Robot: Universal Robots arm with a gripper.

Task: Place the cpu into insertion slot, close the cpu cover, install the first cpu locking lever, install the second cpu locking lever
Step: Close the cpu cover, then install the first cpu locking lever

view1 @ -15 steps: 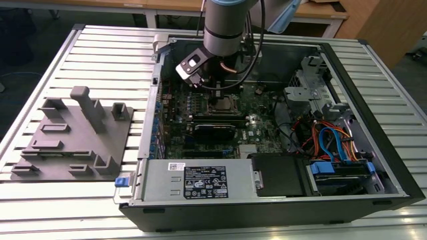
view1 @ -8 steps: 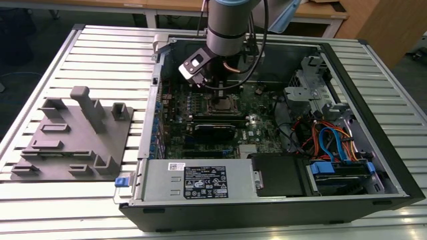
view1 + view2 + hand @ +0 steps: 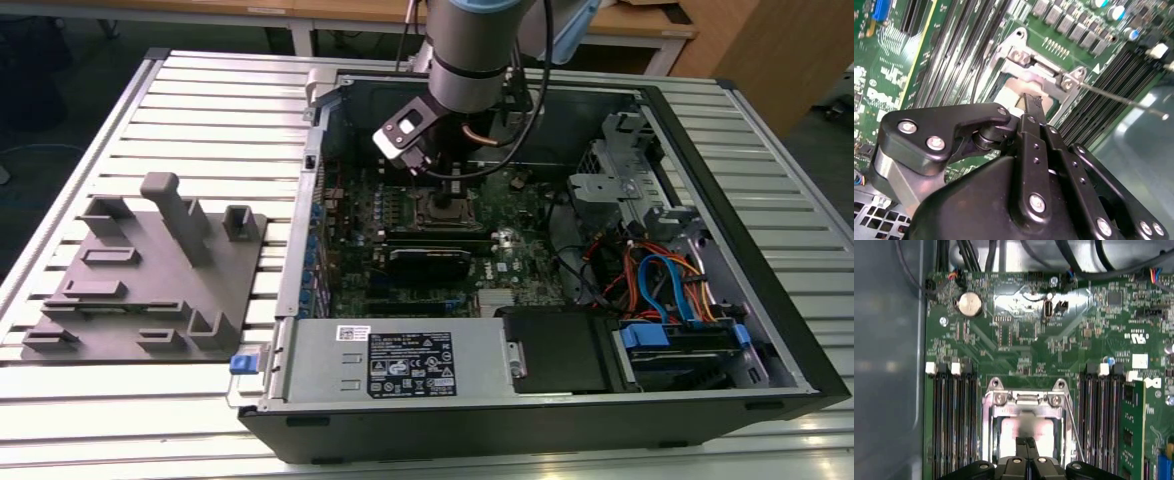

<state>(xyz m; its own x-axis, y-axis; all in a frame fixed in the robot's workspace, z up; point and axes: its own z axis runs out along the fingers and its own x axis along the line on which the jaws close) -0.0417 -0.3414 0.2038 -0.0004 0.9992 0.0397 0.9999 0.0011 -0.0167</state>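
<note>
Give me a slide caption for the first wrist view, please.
Shut claw poised at the cpu, seen through the cpu cover window on the green motherboard, one lever rod alongside.

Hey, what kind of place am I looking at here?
Probably a robotics lab or test workshop: an opened desktop computer case lies on a slatted metal table, a robot arm reaches into it, and wooden desks stand behind.

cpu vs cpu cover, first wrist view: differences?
The cpu cover is an open frame with a square window; the cpu is a solid pale plate. The cpu cover is wider and lies on top; the cpu sits beneath, showing through the window. Both are flat, square, silver-grey metal.
</note>
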